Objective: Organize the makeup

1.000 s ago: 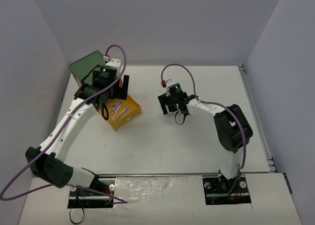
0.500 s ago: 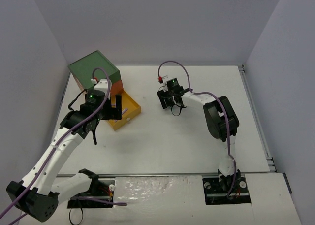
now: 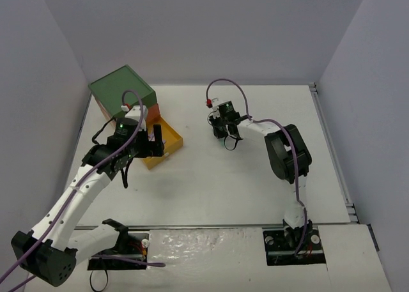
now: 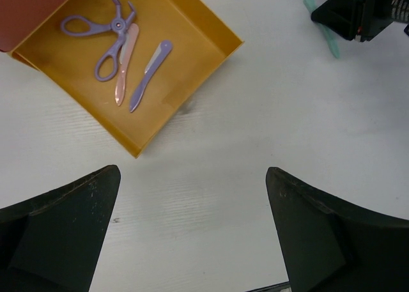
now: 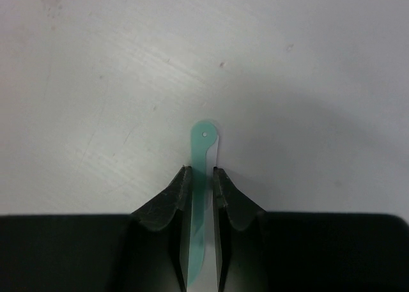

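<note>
A thin teal tool [image 5: 203, 153] lies on the white table, its rounded end pointing away from the wrist. My right gripper [image 5: 201, 176] is shut on it, one finger on each side of the blade. In the top view this right gripper [image 3: 221, 128] sits low at the table's middle back. The left wrist view shows the same teal tool [image 4: 324, 29] sticking out beside the right gripper. My left gripper [image 4: 192, 241] hangs open over bare table just in front of the yellow drawer [image 4: 192, 23], with nothing between its fingers. Purple scissors [image 4: 97, 41], a pink file [image 4: 123, 65] and a purple tool [image 4: 148, 76] lie in the drawer.
The green-topped box [image 3: 121, 87] stands at the back left, with the yellow drawer [image 3: 171, 140] pulled out toward the table's middle. White walls close in the table on the left, back and right. The right arm's elbow [image 3: 291, 154] rises over the table's right half.
The right gripper moved a little back and left, lowered, and closed on the teal tool. The left arm drew back from over the drawer toward the near side, still open.
</note>
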### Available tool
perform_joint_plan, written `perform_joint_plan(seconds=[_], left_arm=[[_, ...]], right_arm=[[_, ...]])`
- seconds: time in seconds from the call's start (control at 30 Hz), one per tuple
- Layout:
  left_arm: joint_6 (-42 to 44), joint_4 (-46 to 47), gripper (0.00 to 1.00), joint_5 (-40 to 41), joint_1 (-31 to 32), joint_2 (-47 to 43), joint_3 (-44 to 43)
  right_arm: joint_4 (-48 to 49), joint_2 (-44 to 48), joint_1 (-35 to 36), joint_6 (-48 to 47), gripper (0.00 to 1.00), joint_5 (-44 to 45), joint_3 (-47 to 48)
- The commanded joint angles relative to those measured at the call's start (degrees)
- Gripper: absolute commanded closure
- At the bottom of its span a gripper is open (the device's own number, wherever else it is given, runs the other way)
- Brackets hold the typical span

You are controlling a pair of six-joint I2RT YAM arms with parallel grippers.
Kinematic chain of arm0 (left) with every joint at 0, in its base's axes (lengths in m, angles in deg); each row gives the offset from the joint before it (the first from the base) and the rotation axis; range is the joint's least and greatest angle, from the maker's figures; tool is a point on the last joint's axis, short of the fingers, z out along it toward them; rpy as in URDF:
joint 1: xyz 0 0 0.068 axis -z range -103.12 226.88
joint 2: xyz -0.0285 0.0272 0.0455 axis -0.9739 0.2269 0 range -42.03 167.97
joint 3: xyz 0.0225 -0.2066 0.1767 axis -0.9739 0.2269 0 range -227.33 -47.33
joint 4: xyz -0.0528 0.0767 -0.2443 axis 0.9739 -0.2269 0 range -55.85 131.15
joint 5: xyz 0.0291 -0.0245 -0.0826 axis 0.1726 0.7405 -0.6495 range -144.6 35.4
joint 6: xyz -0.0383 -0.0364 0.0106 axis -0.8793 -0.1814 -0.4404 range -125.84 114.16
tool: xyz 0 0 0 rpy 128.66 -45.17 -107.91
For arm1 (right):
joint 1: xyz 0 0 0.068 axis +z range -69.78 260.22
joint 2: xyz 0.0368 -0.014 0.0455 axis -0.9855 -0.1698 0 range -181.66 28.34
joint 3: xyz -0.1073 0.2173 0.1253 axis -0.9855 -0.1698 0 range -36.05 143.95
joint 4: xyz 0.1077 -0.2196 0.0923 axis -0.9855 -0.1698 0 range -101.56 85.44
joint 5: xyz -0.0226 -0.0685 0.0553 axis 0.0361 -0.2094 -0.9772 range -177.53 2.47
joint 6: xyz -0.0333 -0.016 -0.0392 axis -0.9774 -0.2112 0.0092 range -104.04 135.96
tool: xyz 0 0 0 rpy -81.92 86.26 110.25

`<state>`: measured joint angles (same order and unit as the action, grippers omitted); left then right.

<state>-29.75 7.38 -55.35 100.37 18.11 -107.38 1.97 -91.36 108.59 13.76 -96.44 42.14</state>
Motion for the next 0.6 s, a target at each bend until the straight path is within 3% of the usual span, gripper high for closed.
perform_joint_plan(seconds=[0.0,0.17,0.33,0.57], left_arm=[[-4.85,7.18,0.03,-5.07,-0.16,2.16,-0.84],[-9.05,10.37,0.03,-8.38,0.14,4.72,-1.36],[-13.36,13.35,0.04,-11.18,0.7,5.88,-1.86],[-15.28,15.88,0.09,-13.18,3.2,7.01,-3.45]], right_arm=[[-2.49,8.33,4.65,0.97,1.0,-1.51,-6.68],[7.15,19.59,11.69,4.67,1.0,-0.51,-14.8],[22.62,30.61,15.54,9.38,1.0,-2.69,-23.67],[34.31,38.32,18.79,11.92,1.0,-4.01,-30.65]])
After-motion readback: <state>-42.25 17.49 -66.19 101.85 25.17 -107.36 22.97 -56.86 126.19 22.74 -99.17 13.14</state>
